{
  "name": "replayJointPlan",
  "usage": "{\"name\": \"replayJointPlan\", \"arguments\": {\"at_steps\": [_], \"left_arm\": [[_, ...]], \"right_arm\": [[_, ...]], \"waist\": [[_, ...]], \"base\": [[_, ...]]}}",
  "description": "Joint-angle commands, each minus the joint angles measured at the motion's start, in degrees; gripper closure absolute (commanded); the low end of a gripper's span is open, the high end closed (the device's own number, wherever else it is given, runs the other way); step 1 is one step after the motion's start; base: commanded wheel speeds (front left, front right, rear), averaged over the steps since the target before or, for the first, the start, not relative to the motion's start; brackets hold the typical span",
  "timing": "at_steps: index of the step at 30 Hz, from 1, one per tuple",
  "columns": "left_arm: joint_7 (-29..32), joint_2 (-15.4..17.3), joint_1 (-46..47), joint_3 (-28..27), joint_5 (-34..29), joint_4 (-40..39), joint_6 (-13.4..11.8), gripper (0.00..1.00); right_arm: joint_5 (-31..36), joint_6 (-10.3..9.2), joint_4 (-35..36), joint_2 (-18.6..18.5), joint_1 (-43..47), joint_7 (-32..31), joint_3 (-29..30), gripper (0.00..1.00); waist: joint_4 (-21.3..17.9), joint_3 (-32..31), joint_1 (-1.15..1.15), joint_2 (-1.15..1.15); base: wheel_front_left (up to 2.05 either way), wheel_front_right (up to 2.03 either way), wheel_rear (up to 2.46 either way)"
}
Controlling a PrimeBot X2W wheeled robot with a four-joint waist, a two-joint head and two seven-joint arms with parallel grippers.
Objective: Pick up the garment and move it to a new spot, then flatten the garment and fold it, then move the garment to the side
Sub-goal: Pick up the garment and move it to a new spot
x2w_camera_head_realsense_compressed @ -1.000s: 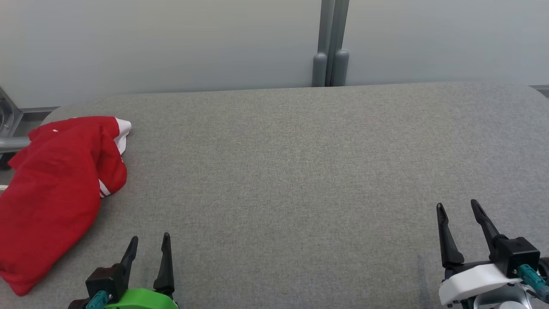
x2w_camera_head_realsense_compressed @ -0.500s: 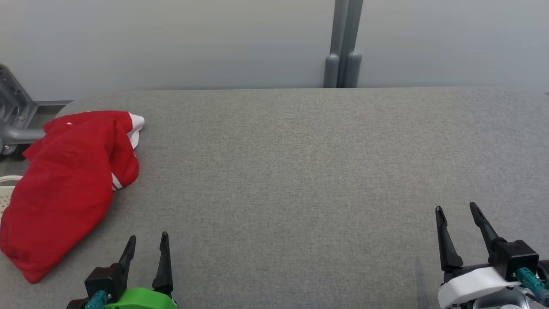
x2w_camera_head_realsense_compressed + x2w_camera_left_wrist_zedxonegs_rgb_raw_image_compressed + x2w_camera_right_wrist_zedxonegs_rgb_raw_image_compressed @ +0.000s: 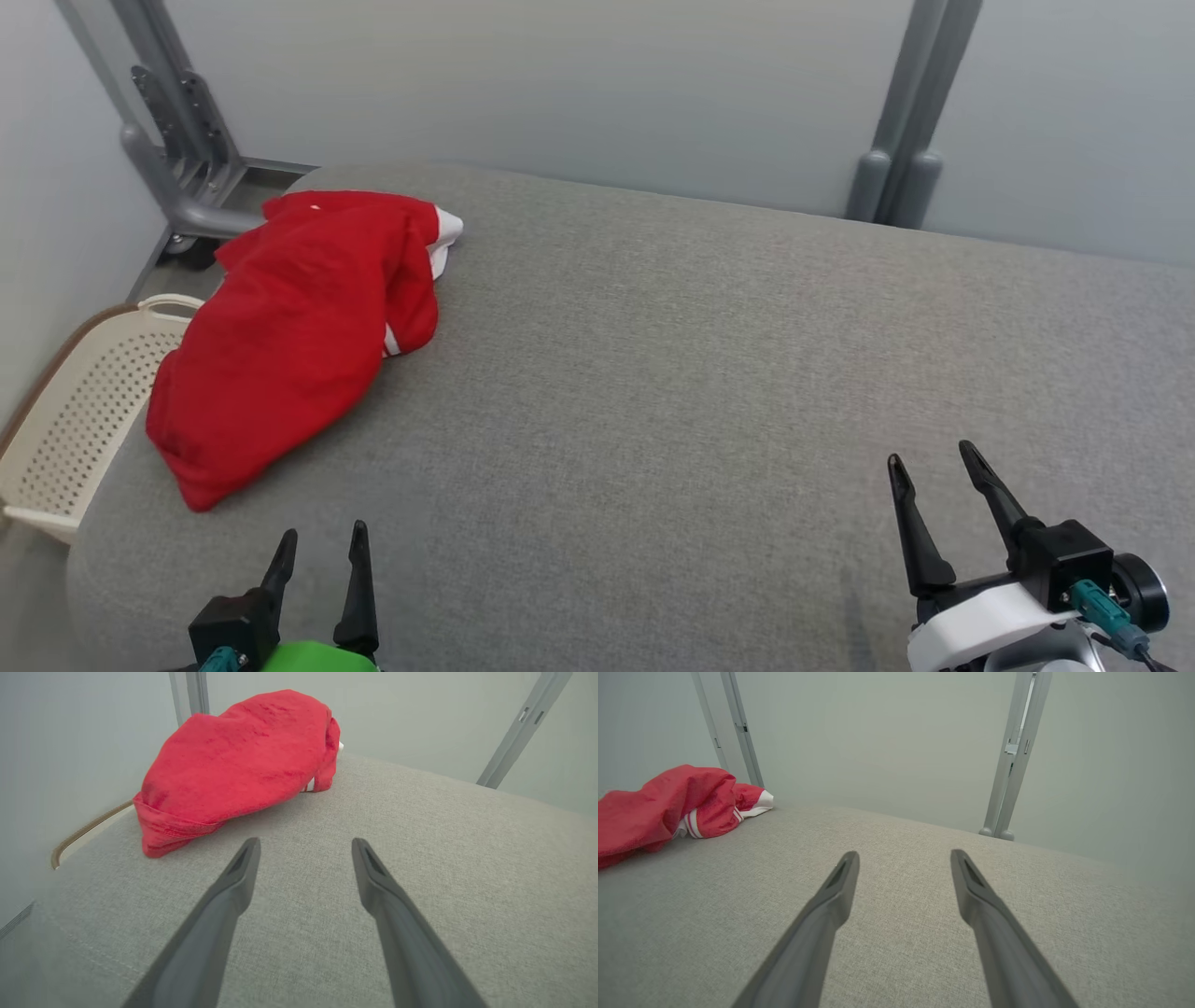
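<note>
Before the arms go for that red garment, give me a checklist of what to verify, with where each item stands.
1. Left gripper open, holding nothing: ok.
2. Right gripper open, holding nothing: ok.
3. Red garment in sight, apart from both grippers: ok.
4. Garment lying flat: not ok, it is bunched in a heap at the far left corner.
5. Room on the grey table for a new spot: ok, the middle is bare.
6. Garment's left edge fully on the table, not hanging toward the perforated basket: cannot tell.
</note>
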State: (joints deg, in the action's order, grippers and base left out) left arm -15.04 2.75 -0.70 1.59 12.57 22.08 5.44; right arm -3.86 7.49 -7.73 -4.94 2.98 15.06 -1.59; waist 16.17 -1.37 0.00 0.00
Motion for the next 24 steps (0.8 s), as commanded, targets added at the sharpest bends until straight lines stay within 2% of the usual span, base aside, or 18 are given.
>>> {"name": "replayJointPlan", "arguments": {"at_steps": [1,11,15,19,24], "left_arm": [[-0.20,0.25,-0.88,-0.45,0.13,-0.49,-0.44,0.00],[-0.20,0.23,0.74,-1.54,2.02,-1.82,-1.60,0.00],[-0.20,0.23,3.32,-1.68,5.00,-0.98,-3.16,0.00],[-0.20,0.23,7.91,-2.74,9.54,2.81,-5.48,0.00],[0.03,0.24,16.95,-4.75,15.49,12.16,-8.50,0.00]], "right_arm": [[-0.39,0.00,0.04,-0.15,-0.19,0.18,-0.17,0.00],[-0.60,0.00,1.09,-1.09,-1.25,0.18,-0.13,0.00],[-0.49,0.00,1.89,-2.02,-1.94,0.18,0.10,0.00],[-0.01,0.00,2.40,-3.53,-2.81,0.18,-0.14,0.00],[0.33,0.00,3.13,-5.28,-4.74,0.18,-0.90,0.00]], "waist": [[4.03,-0.25,0.00,0.00],[4.42,3.42,0.00,0.00],[4.13,6.14,0.00,0.00],[3.93,9.53,0.00,0.00],[3.53,14.42,0.00,0.00]], "base": [[0.00,0.00,0.00],[0.00,0.00,0.00],[0.00,0.00,0.00],[0.00,0.00,0.00],[0.00,0.00,0.00]]}}
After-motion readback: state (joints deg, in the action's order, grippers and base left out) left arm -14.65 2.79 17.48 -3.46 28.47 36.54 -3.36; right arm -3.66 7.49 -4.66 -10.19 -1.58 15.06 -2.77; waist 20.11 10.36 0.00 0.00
